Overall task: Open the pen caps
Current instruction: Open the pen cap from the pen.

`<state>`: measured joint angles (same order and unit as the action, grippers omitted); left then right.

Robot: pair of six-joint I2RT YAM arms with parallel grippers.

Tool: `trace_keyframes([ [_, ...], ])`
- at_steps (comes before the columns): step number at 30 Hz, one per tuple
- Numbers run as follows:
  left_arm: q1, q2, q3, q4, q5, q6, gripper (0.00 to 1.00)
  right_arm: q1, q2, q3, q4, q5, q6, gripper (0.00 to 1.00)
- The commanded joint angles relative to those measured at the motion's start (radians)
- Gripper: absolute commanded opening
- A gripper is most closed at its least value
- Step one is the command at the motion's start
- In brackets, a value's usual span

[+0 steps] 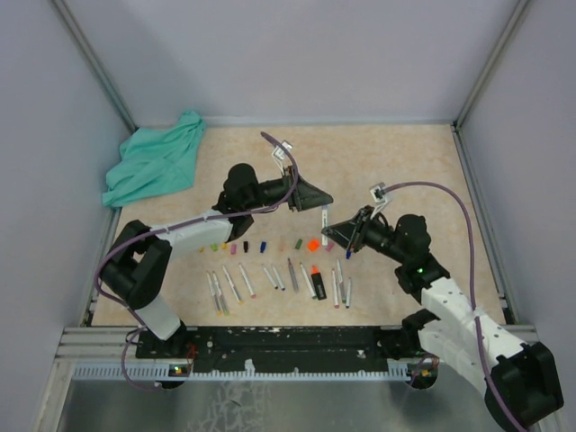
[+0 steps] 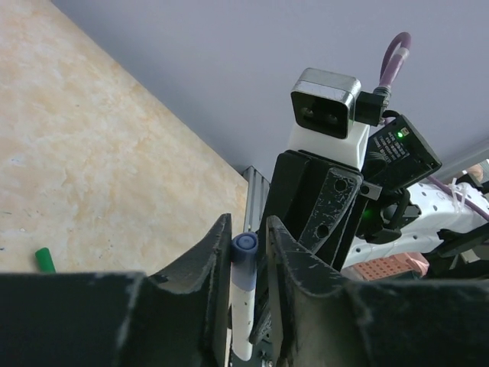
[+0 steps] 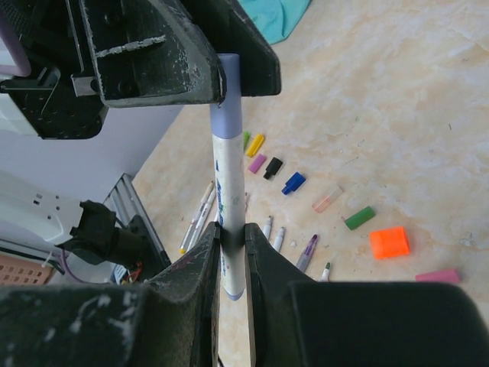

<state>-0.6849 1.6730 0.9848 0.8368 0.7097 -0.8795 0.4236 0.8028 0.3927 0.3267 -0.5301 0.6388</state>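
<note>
Top external view gives us both arms meeting above the middle of the table [image 1: 405,171], with a white pen [image 1: 324,217] spanning the short gap between them. Our left gripper [image 2: 247,229] is closing round the pen's lilac-blue cap [image 2: 244,246], a finger on each side, and that cap sits on the end of the barrel. Our right gripper [image 3: 233,241] is clamped round the lower part of the same barrel, so the pen is held off the table at that end. Beneath it we see loose caps lying in a row on the table: a yellow cap [image 3: 256,144], a black cap [image 3: 273,167], a blue cap [image 3: 293,183], a green cap [image 3: 359,218] and a larger orange cap [image 3: 389,241]. Nearer the arm bases lies a row of uncapped pens [image 1: 232,283], and a teal cloth [image 1: 153,166] is bunched in the far left corner
</note>
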Motion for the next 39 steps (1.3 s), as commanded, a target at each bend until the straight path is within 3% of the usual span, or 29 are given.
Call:
trace_keyframes([
  [1,-0.005,-0.011,-0.015,0.065,0.046,-0.016,0.24,0.011,-0.007,0.060,0.004,0.038,-0.025,0.00],
  [7,-0.005,-0.028,-0.039,0.071,0.058,-0.009,0.00,0.015,-0.041,0.068,-0.037,0.049,-0.031,0.01],
  [9,-0.005,-0.045,-0.060,0.087,0.045,-0.009,0.00,0.015,-0.058,0.062,-0.041,0.041,-0.023,0.08],
  [12,-0.005,-0.084,-0.104,0.127,0.015,-0.016,0.00,0.021,-0.097,0.036,-0.014,0.030,0.009,0.39],
  [15,-0.006,-0.124,-0.155,0.173,-0.011,-0.038,0.00,0.047,-0.131,0.035,-0.019,0.043,0.017,0.53],
  [23,-0.011,-0.189,-0.258,0.280,-0.057,-0.088,0.00,0.200,-0.067,0.104,-0.059,0.154,-0.005,0.58],
  [29,-0.013,-0.210,-0.296,0.311,-0.084,-0.086,0.00,0.304,0.008,0.147,-0.078,0.247,-0.023,0.53],
  [36,-0.007,-0.232,-0.303,0.311,-0.127,-0.066,0.00,0.347,0.027,0.159,-0.100,0.285,-0.016,0.08],
  [39,-0.002,-0.231,-0.289,0.307,-0.116,-0.065,0.00,0.355,0.015,0.160,-0.111,0.291,-0.014,0.00],
])
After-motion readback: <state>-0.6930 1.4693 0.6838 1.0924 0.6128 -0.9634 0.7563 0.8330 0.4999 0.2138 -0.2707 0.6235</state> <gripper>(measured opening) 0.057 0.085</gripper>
